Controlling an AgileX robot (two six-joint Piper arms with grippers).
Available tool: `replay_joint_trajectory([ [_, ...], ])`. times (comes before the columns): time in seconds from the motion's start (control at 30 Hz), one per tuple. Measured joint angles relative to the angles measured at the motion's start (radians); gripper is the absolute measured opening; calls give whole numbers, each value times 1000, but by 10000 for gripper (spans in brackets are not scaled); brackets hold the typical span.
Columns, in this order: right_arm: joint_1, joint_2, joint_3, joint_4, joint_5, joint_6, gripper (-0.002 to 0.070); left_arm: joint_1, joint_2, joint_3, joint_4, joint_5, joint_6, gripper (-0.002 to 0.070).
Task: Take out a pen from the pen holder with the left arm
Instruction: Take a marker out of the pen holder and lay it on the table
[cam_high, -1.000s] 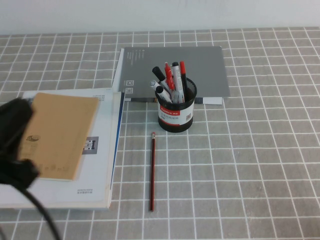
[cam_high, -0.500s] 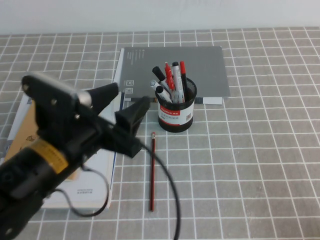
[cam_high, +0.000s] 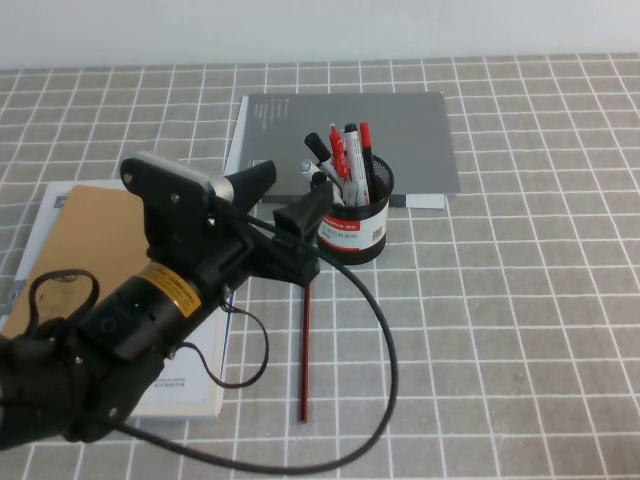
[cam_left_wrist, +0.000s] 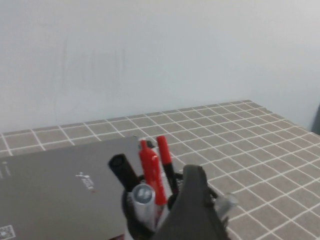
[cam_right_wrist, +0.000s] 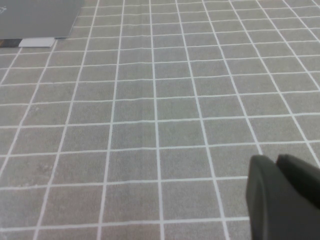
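My bench (cam_high: 520, 300) is grey, gridded with thin white lines. The pen holder (cam_high: 355, 225) is black mesh with a red-and-white label. The pens (cam_high: 338, 155) in it are red, black and silver. The pencil (cam_high: 304, 340) is dark red and black. The far book (cam_high: 400, 130) is plain dark grey, the notebook (cam_high: 90, 230) tan, the near book (cam_high: 195, 370) white with a blue edge. My left claw (cam_high: 296, 184) and right claw (cam_right_wrist: 280, 195) are black.

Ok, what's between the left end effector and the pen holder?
Nothing in the high view: the open left end effector nearly reaches the pen holder. The right end effector shows only in its wrist view, over the table.
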Motion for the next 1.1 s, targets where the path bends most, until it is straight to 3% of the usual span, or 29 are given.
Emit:
replay_joint_trajectory([
  [0.2,0,0,0,0,0,0,-13,47,68,0,-9,-84,24,484],
  [0.67,0,0,0,0,0,0,-13,50,251,-39,-10,-211,27,484],
  [1.1,0,0,0,0,0,0,-13,52,364,-155,16,-225,-50,483],
])
